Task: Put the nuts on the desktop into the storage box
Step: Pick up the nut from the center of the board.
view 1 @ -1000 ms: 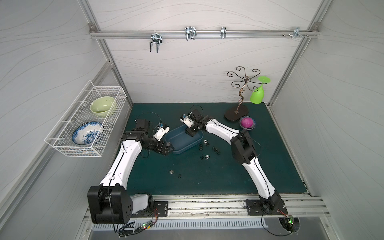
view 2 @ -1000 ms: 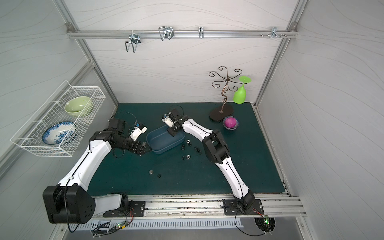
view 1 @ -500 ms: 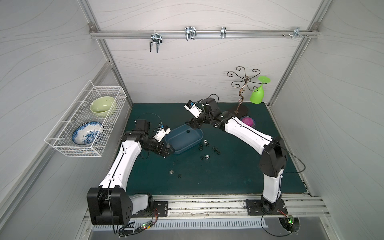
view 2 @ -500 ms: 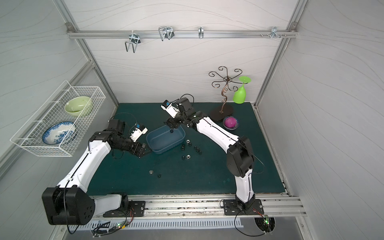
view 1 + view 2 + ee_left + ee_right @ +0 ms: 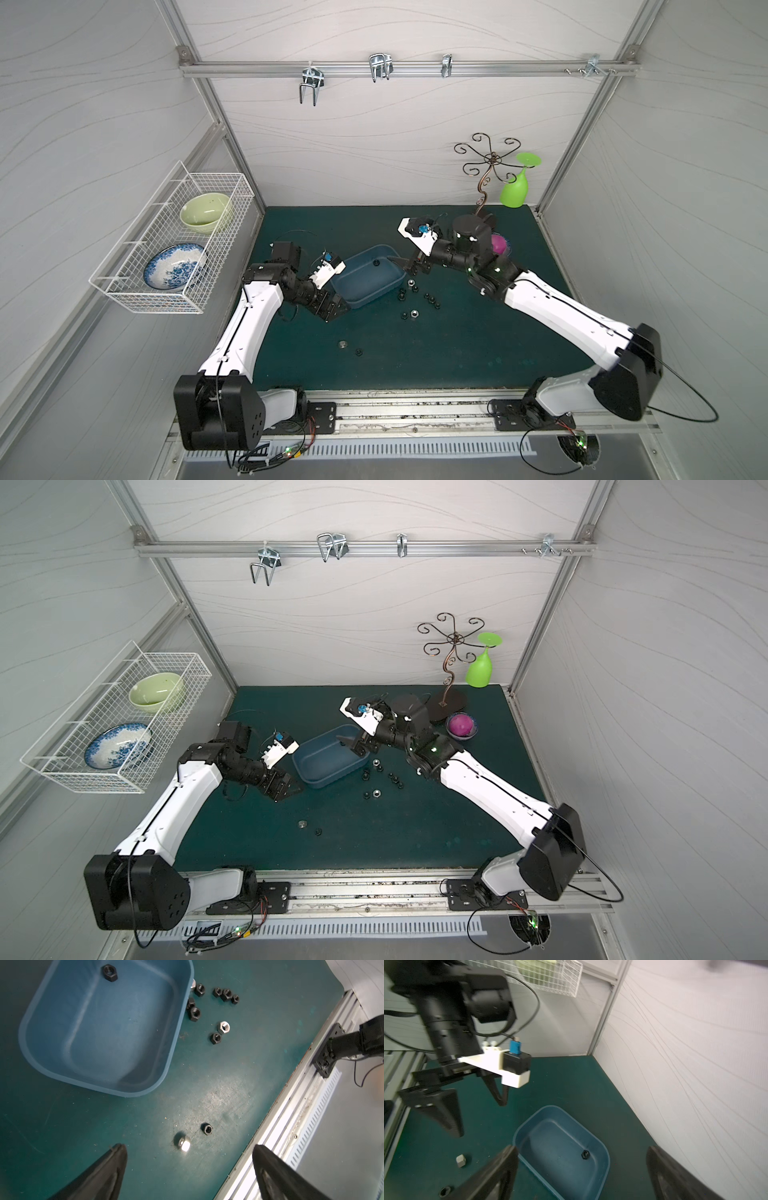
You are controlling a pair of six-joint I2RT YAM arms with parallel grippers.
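We take this to be the turn between one nut and the next. The shallow blue-grey plastic storage box (image 5: 361,282) sits on the dark teal-green matte surface (image 5: 478,340), and a single black hexagonal nut (image 5: 109,972) lies on its floor near one end wall. The right fingers (image 5: 409,268) hang spread wide and empty over that end of the box, so for this arm we judge the drop finished and a fresh pick due. Most of the work remains. A loose cluster of small black and silver nuts (image 5: 415,297) lies on the surface just beside the box's long wall, a couple of them close against it. A shiny silver nut (image 5: 182,1142) and a lone black nut (image 5: 206,1128) lie apart from the box, nearer the front edge. The left fingers (image 5: 332,309) are also fully open and hold nothing. They hover low by the box's near corner, and in the left wrist view the silver nut lies framed between their tips. The next move, as we see it, is to lower one set of fingers squarely over one nut and close gently. A piece this small and hard could skid aside or pop out, and in the cluster a neighbour could get nudged.
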